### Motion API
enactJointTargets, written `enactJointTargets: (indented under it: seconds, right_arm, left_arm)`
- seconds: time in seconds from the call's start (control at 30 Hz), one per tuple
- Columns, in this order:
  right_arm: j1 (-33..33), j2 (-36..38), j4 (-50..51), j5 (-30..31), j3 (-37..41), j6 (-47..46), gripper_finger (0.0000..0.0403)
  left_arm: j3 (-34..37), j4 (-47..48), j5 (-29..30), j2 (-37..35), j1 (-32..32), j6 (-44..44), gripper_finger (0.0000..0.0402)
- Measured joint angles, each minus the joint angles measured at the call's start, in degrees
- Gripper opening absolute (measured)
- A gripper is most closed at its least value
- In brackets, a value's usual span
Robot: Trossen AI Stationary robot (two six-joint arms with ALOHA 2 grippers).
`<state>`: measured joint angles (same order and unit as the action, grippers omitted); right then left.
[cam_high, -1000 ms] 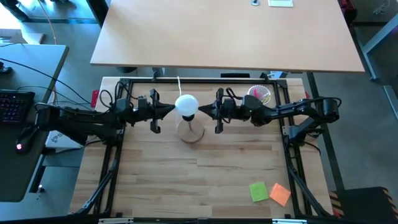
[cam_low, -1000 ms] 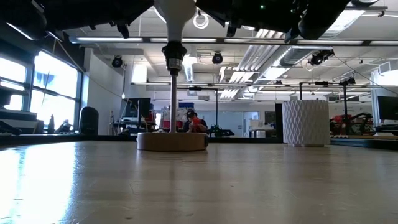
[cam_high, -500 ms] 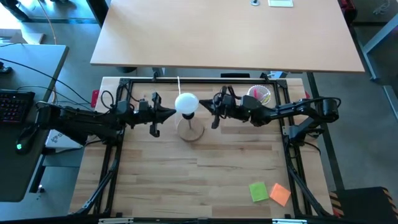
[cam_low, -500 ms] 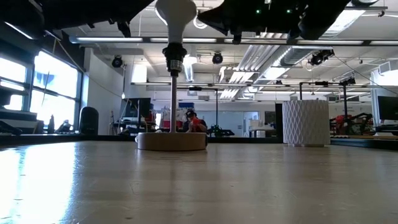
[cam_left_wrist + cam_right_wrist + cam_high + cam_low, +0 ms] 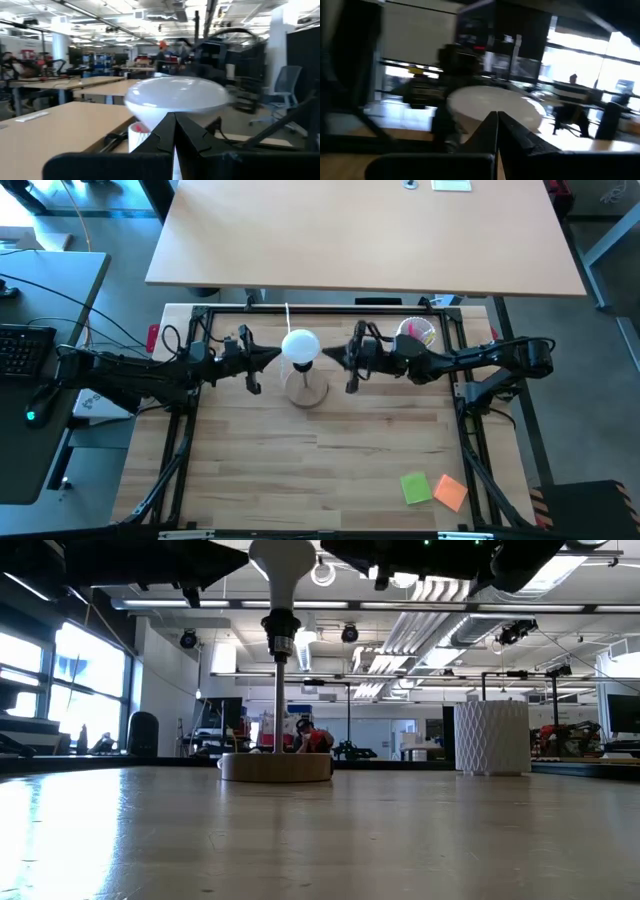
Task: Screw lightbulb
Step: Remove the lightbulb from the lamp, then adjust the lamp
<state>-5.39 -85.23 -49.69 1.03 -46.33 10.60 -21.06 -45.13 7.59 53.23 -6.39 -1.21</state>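
One lightbulb point(image 5: 300, 345) stood upright on the lamp base point(image 5: 307, 391), upper centre of the desk point(image 5: 320, 470). Two claws, left claw point(image 5: 273, 356) and right claw point(image 5: 326, 356), flanked it, both closed, holding nothing. One white cup point(image 5: 418, 332) sat at upper right; two sticky notes point(image 5: 434, 489) at lower right.

The matte white lightbulb point(image 5: 300, 345) stands upright, globe up, its narrow screw end seated in the black socket point(image 5: 279, 636) atop the lamp's thin pole.
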Motion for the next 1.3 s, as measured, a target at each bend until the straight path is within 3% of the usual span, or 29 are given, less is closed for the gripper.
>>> enactJointTargets:
  seconds: [0.13, 0.4, 0.67, 0.93, 1.1, 1.3]
  right_arm:
    - [-0.02, -0.09, -0.27, -8.74, 0.0, -0.58, 0.0]
    - [-1.46, -0.31, 0.3, -9.08, -0.55, -1.54, 0.0]
    - [-2.98, -3.48, 0.1, -11.79, -1.75, -2.95, 0.0]
    - [-3.07, -4.44, 0.73, -10.8, -2.6, -2.12, 0.0]
    - [-3.37, -4.46, 2.12, -3.02, -2.64, -2.65, 0.0]
    - [-3.22, -4.42, 2.31, 0.79, -2.78, -3.22, 0.0]
  left_arm:
    - [0.0, -0.13, -1.5, 0.0, -2.65, 0.82, 0.0]
    - [-0.07, -1.92, -8.44, 0.9, -6.55, 4.37, 0.0]
    - [-0.04, -4.91, -9.7, 2.93, -6.85, 5.79, 0.0]
    - [-0.04, -5.41, -11.26, 3.04, -5.99, 7.15, 0.0]
    - [-0.04, -4.33, -14.35, 3.23, -3.89, 7.14, 0.0]
    - [-0.07, -3.84, -13.52, 3.19, -1.66, 7.13, 0.0]
